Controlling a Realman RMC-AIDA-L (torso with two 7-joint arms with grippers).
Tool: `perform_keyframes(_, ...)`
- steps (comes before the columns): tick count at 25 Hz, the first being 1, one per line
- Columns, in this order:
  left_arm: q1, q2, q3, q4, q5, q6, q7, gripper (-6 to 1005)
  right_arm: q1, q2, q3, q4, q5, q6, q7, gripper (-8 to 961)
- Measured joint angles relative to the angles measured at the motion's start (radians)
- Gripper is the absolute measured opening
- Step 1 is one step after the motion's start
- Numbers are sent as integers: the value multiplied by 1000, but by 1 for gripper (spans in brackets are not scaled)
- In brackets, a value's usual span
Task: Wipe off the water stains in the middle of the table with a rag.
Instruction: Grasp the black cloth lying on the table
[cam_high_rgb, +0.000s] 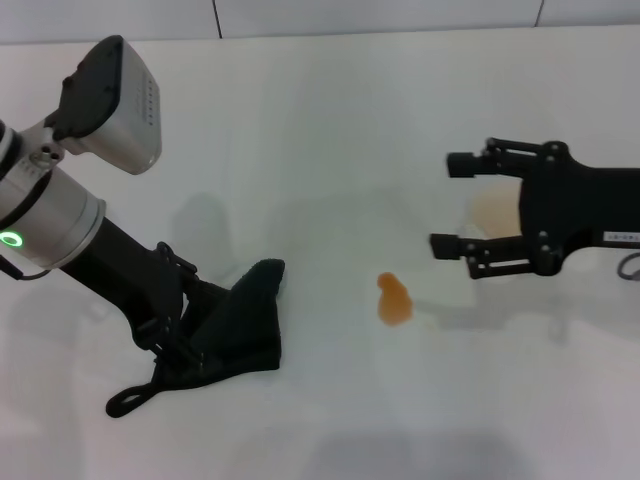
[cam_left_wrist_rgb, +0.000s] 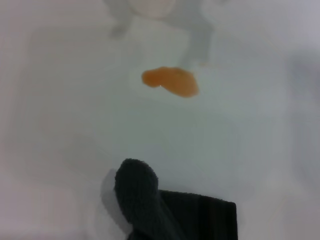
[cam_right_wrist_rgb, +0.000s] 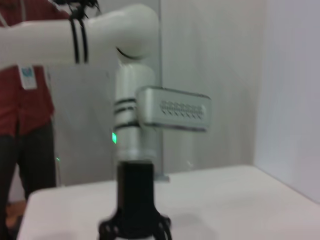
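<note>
The orange-amber water stain (cam_high_rgb: 393, 298) lies mid-table on the white table (cam_high_rgb: 330, 120). It also shows in the left wrist view (cam_left_wrist_rgb: 170, 81). The black rag (cam_high_rgb: 240, 325) lies to the stain's left, with its thin loop (cam_high_rgb: 130, 400) trailing toward the front. My left gripper (cam_high_rgb: 190, 335) is down in the rag and open, with one rag corner raised. The left wrist view shows the rag (cam_left_wrist_rgb: 165, 210) short of the stain. My right gripper (cam_high_rgb: 445, 205) is open to the right of the stain.
A translucent whitish cup (cam_high_rgb: 493, 212) stands on the table below the right gripper's open fingers. The right wrist view shows my left arm (cam_right_wrist_rgb: 135, 145) across the table and a person in red (cam_right_wrist_rgb: 25, 80) behind it. The table's grey-lined far edge (cam_high_rgb: 330, 35) runs along the back.
</note>
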Motion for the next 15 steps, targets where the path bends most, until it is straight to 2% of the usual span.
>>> perform_keyframes(7, 1, 0, 1, 1, -2, -4, -1, 877, -15, -2, 71, -23, -132, -22, 55, 859)
perform_keyframes(15, 7, -1, 3, 0, 5, -11, -2, 876, -24, -2, 91, -52, -163, -48, 74, 856)
